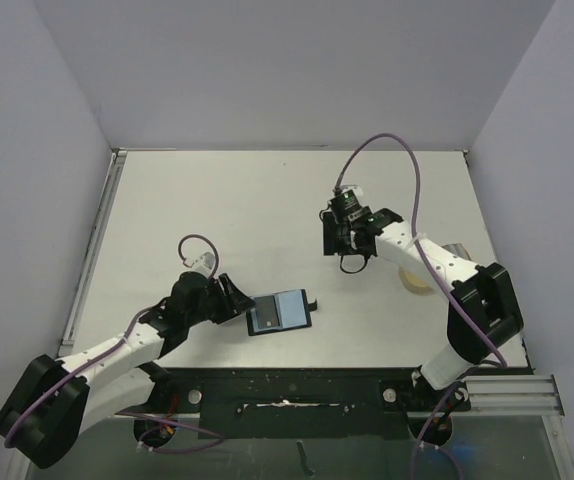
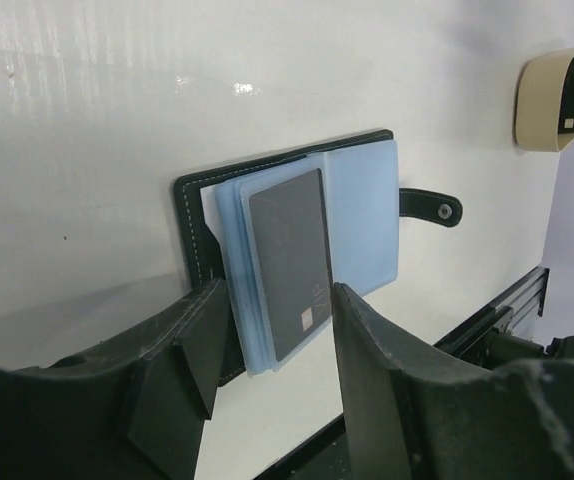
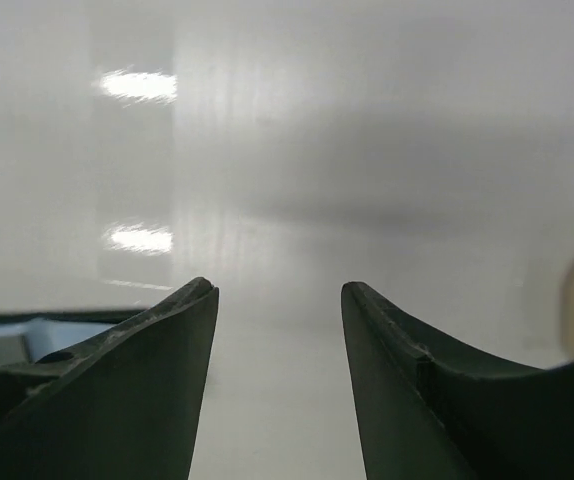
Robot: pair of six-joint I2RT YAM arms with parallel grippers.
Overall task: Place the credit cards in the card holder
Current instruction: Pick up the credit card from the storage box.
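The card holder (image 1: 285,310) lies open on the table, a black wallet with pale blue sleeves and its snap tab (image 2: 432,206) sticking out to the right. In the left wrist view the card holder (image 2: 192,205) has a grey credit card (image 2: 289,262) lying on its left stack of sleeves. My left gripper (image 1: 242,303) is open at the holder's left edge, and its fingers (image 2: 202,330) stand either side of the card's near end without pinching it. My right gripper (image 1: 345,250) is open and empty above bare table, up and to the right of the holder; it also shows in the right wrist view (image 3: 279,295).
A tan shallow tray (image 2: 542,105) sits right of the holder, with something dark in it; in the top view the tray (image 1: 412,282) is partly hidden under my right arm. A black rail (image 1: 297,385) runs along the near table edge. Grey walls enclose the table.
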